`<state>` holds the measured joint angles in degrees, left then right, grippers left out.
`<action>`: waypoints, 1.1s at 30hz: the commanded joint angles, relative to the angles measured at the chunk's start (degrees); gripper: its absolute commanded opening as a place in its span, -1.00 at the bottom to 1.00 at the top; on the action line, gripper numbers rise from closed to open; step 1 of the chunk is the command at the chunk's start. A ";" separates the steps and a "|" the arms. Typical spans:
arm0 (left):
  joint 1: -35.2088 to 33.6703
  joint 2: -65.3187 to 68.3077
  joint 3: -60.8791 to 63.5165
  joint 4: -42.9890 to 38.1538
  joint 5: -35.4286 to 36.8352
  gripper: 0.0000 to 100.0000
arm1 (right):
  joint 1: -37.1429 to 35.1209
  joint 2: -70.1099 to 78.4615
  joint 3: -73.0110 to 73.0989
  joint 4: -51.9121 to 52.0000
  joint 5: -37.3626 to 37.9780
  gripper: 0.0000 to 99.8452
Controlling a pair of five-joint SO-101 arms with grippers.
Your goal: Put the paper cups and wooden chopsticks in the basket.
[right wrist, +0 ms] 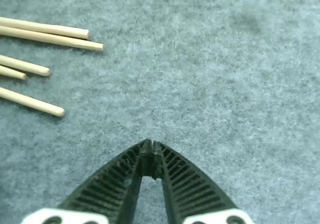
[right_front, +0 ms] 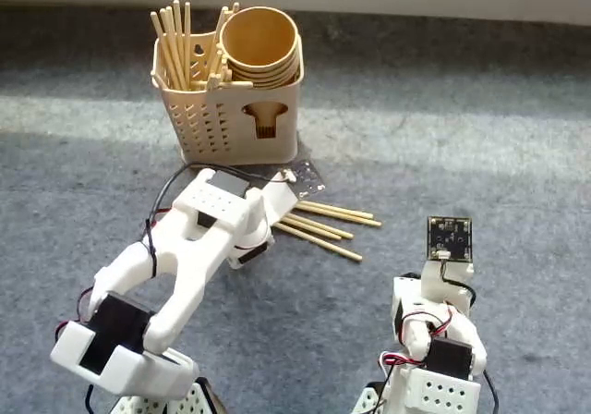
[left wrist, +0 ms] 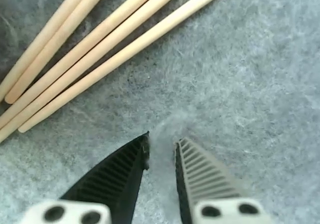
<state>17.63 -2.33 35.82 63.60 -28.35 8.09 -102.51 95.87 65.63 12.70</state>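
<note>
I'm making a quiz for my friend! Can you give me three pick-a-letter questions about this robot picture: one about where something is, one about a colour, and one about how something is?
1. Where are the paper cups? A) stacked in the basket B) under an arm C) held in jaws
2. What colour is the carpet? A) red B) grey C) green
3. How are the right arm's jaws? A) wide open B) shut on a stick C) shut, holding nothing

Answers:
1 A: the stack stands inside the basket beside the upright chopsticks.
2 B: grey shows all around the loose chopsticks.
3 C: in the right wrist view the tips touch with nothing between them.
</note>
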 commanded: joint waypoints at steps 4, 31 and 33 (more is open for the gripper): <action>0.40 -0.40 -2.24 -0.35 -0.18 -0.83 | 0.48 -0.04 6.81 -0.92 -0.26 -0.97; 0.48 -8.48 -1.63 5.45 1.76 -0.99 | 0.48 -0.04 6.81 -0.92 -0.26 -0.97; 0.31 -11.38 -1.71 5.71 2.55 -0.99 | 0.48 -0.04 6.81 -0.92 -0.26 -0.97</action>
<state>17.63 -8.31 35.82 68.44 -27.12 8.09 -102.51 95.87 65.63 12.70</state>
